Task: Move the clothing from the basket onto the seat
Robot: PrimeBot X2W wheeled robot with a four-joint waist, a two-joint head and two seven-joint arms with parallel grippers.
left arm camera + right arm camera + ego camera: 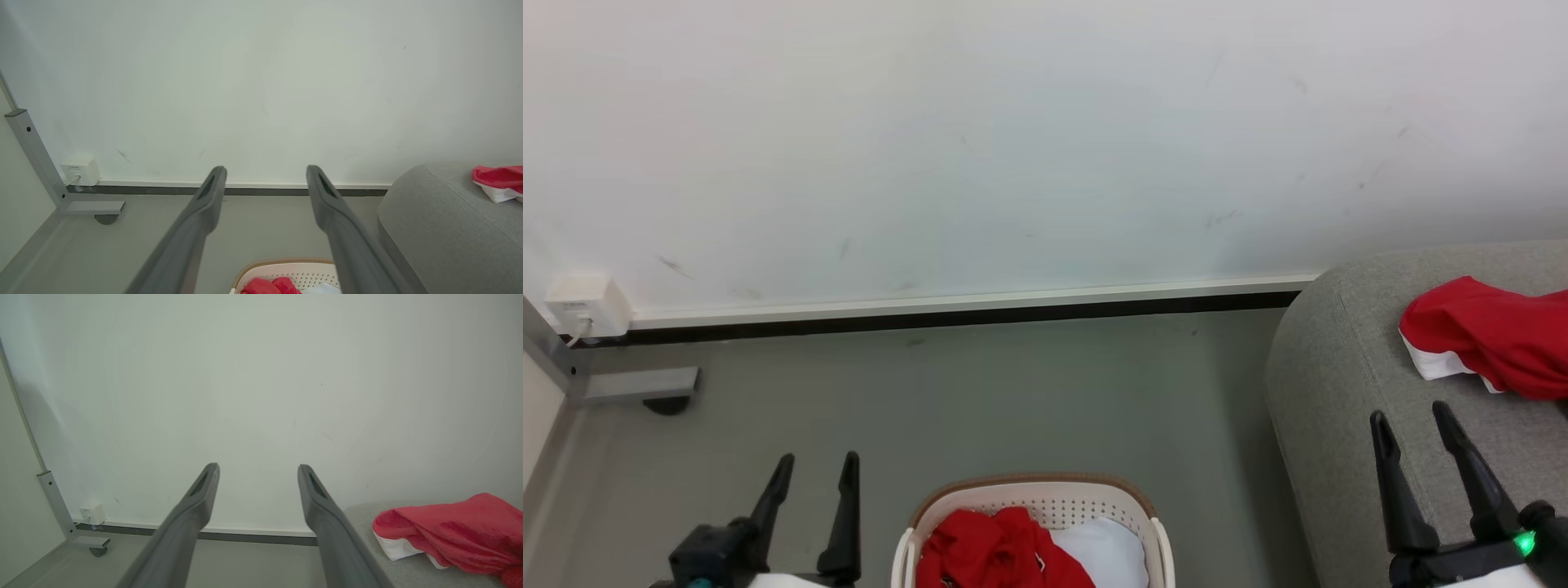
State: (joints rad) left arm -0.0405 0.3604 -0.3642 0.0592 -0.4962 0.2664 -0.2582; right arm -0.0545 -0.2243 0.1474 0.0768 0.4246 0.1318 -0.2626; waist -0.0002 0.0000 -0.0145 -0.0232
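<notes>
Both hands are empty. The left gripper (pixel 818 457) hangs over the floor (pixel 1013 392), just left of the laundry basket (pixel 1031 483), and its two fingers stand wide apart. The right gripper (pixel 1409 412) hangs over the front edge of the grey sofa (pixel 1339 367). Its fingers are wide apart too and hold nothing.

One red garment (pixel 1494 335) with a white hem lies on the sofa, near its left end. More red clothes (pixel 996 547) sit bunched up in the left side of the basket. They touch a white cloth (pixel 1107 551) in the right side.

What could go wrong? The red clothes and the white cloth press together, so a grab could catch the white cloth too, and I think that one should stay. The clothes are soft and crumpled. A pinch on a thin fold could slip, and a piece could drop on the floor between basket and sofa. The basket looks light. If a finger hooks its rim or its holes, it could tip or slide. A bump from the right gripper could push the red garment off the sofa's round end.
</notes>
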